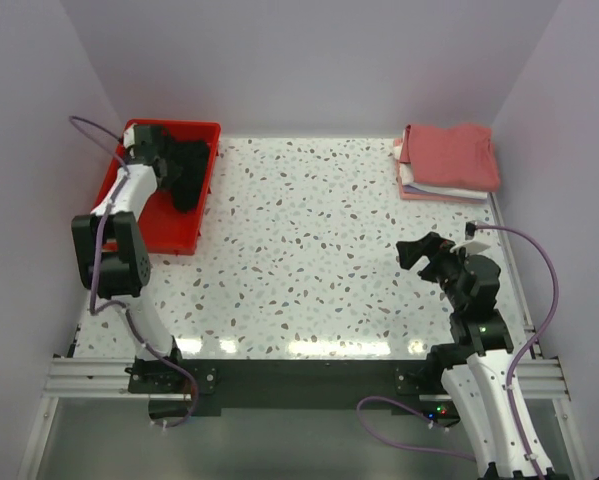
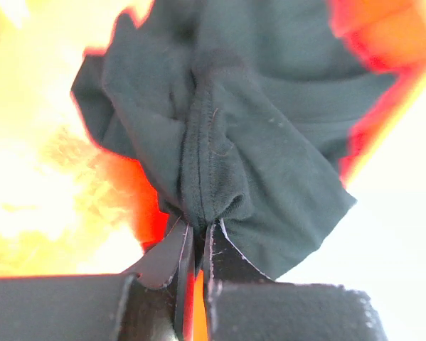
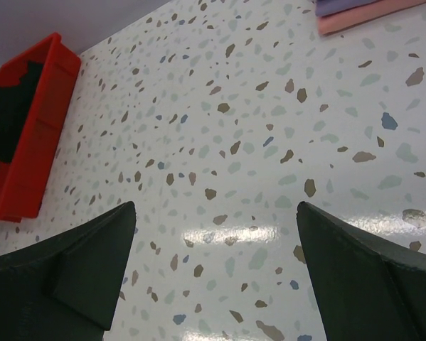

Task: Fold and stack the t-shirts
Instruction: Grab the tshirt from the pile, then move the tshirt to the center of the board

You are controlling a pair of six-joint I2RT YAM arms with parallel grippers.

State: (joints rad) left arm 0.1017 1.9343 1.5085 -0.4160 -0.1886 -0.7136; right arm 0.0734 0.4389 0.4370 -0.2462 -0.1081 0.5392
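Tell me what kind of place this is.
Most likely a robot lab test cell, not a home. Plain walls box in a speckled table, an aluminium frame runs along its near edge, and a red tray and a stack of folded t-shirts sit at its far corners.

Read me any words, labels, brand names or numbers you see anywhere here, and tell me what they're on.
None can be read.
The black cloth t-shirt in the red plastic tray shows only stitching, no print.
The folded stack of salmon-red, white and pale pink t-shirts is plain on the sides shown.
The speckled table carries no marking.
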